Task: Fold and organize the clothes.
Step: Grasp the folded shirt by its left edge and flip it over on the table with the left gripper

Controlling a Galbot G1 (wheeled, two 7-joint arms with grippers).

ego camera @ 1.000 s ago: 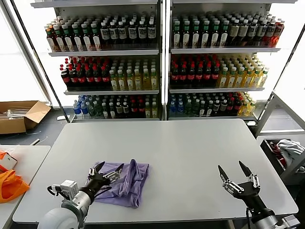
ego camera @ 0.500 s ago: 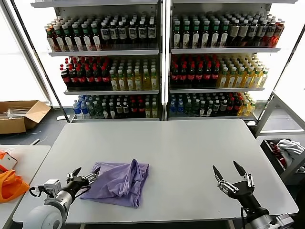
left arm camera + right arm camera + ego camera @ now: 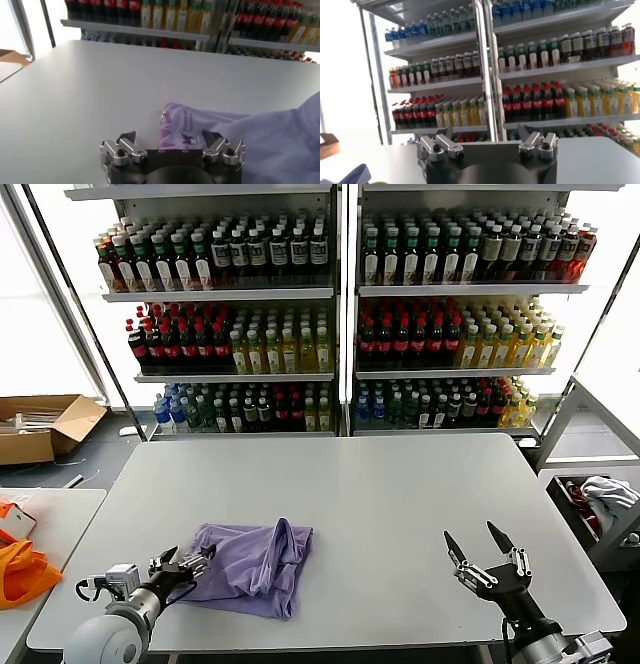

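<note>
Fingers [image 3: 203, 553] (spread) beside T-shirt [image 3: 250, 564]

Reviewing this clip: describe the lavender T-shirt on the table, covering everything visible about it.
The lavender T-shirt is soft, thin-looking fabric, lying crumpled and partly folded on the white table, near its front-left part. A raised ridge of folds runs across its middle. In the left wrist view, a turned-up corner shows a dark purple-and-white print. The left tool, open, sits at the shirt's left edge; whether it touches is unclear. The rest rests flat on the tabletop.

Bright daylight floods in behind the shelves [image 3: 340, 314], blowing out the windows (pure white); the table [image 3: 400, 494] shows soft, faint shadows.
</note>
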